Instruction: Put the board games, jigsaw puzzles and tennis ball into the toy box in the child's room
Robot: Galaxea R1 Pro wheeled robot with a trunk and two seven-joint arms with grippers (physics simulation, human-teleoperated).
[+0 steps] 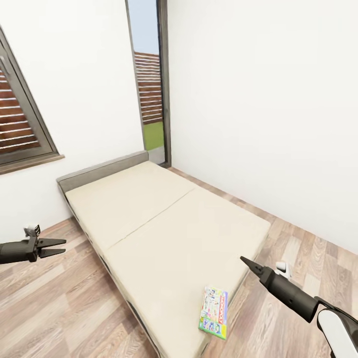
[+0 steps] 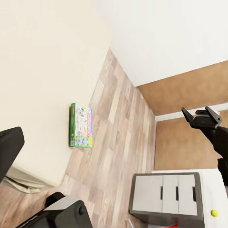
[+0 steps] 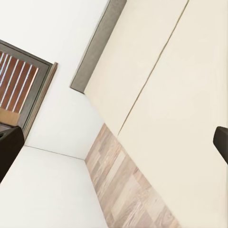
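Head view showed one board game (image 1: 214,312) near the bed's (image 1: 164,233) foot corner, well away from the right gripper (image 1: 247,263), whose jaws were wide open, likely approaching. Left gripper (image 1: 53,247) hovered slightly parted, empty, beside the bed.

Bright, even, shadowless simulator light; crisp focus; wide-angle stretch at edges

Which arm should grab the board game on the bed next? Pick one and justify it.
Right. The right gripper hangs high in the air, well away from the board game but on its side of the bed; the left gripper is across the bed, over the floor.
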